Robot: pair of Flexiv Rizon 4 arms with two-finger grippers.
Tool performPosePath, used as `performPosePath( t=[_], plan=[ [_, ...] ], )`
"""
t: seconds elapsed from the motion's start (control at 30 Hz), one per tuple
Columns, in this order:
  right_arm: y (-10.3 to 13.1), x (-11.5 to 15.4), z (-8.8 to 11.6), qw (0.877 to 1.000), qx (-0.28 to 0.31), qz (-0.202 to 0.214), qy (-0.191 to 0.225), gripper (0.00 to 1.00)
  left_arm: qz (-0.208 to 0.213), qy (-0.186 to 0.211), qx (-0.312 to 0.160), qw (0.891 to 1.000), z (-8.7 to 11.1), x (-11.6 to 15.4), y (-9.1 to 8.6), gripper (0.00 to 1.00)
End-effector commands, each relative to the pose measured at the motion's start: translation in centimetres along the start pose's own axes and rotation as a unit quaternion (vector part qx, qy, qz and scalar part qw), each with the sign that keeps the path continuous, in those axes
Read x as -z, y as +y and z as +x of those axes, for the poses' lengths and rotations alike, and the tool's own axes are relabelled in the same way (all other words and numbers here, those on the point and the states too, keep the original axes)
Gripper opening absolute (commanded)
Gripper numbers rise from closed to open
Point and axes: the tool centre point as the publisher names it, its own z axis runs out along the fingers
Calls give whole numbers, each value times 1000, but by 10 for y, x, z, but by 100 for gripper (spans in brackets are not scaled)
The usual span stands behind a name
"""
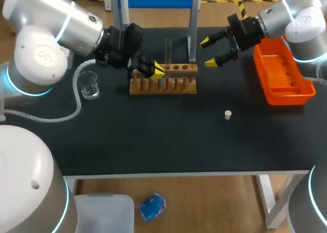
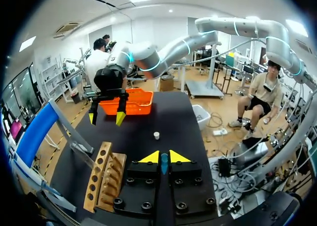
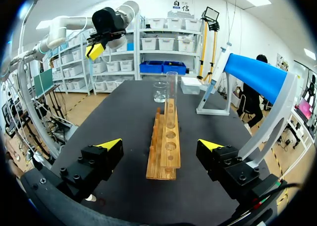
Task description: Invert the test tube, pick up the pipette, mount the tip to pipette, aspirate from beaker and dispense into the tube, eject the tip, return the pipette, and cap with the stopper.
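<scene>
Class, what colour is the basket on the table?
The basket is orange, clearest in the head view.

I work in a lab: on my black worktop (image 1: 153, 138) a wooden rack (image 1: 176, 85) holds a glass test tube (image 1: 167, 50) upright, with a glass beaker (image 1: 89, 85) near the rack.

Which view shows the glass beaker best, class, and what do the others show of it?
The head view: the beaker stands whole and unblocked, apart from the rack. The right wrist view shows it small, beyond the rack's far end. The left wrist view misses it.
</scene>
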Motion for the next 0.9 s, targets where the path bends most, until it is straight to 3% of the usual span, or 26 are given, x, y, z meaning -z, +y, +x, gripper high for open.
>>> performPosePath(
  t=[0.03, 0.47, 0.63, 0.9],
  plan=[
    [0, 0, -1, 1000, 1, 0, 1, 100, -7, 7, -3, 1000, -16, -6, -3, 0],
    [0, 0, -1, 1000, 1, 0, 1, 100, -15, -14, 24, 1000, -25, -13, -3, 0],
    [0, 0, -1, 1000, 1, 0, 1, 100, -40, -4, 44, 998, -28, -18, -1, 0],
    [0, 0, -1, 1000, 1, 0, 1, 100, -32, -8, 46, 998, -31, -18, -3, 0]
  ],
)
